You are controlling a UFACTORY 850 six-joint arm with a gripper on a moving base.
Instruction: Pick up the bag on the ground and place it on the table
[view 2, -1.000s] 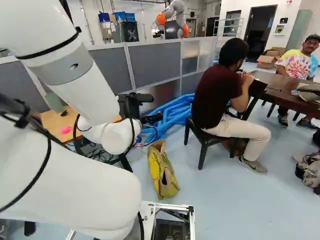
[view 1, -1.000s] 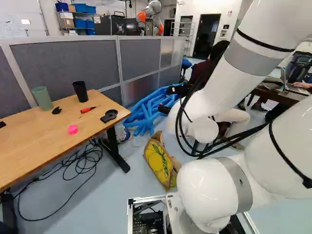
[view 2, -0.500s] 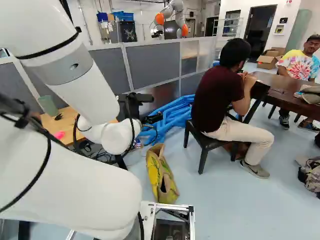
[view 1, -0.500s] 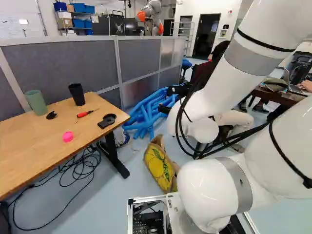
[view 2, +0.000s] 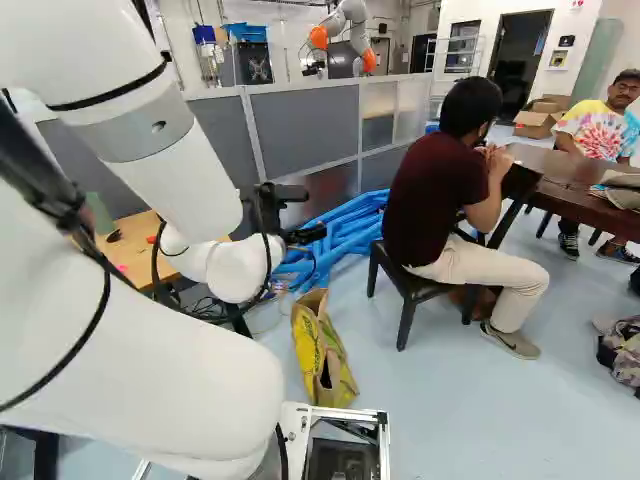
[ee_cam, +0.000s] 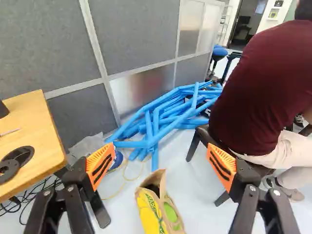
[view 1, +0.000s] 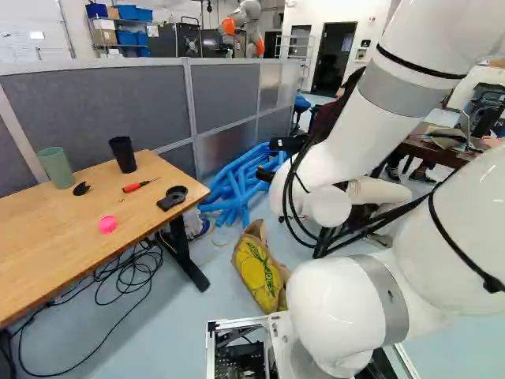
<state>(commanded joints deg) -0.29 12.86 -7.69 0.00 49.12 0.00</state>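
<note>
In the right base view my gripper hangs at the arm's end, above and beyond the bag. Seen from the wrist, the gripper is open, its orange-padded fingers wide apart with nothing held. The yellow and brown paper bag is on the floor, lower than the fingers and between their lines, its mouth towards the camera. The left base view shows the same bag beside the arm's lower links. The light wooden table stands to its left.
A green cup, black cup, screwdriver, pink object and black items lie on the table. Blue tubes pile up by the grey partition. A seated person is close on the right. Another robot stands behind.
The base has moved, shifting the table and bag slightly in the base views. Most recently the arm's upper links have shifted a little against the lowest joint. The gripper holds nothing.
</note>
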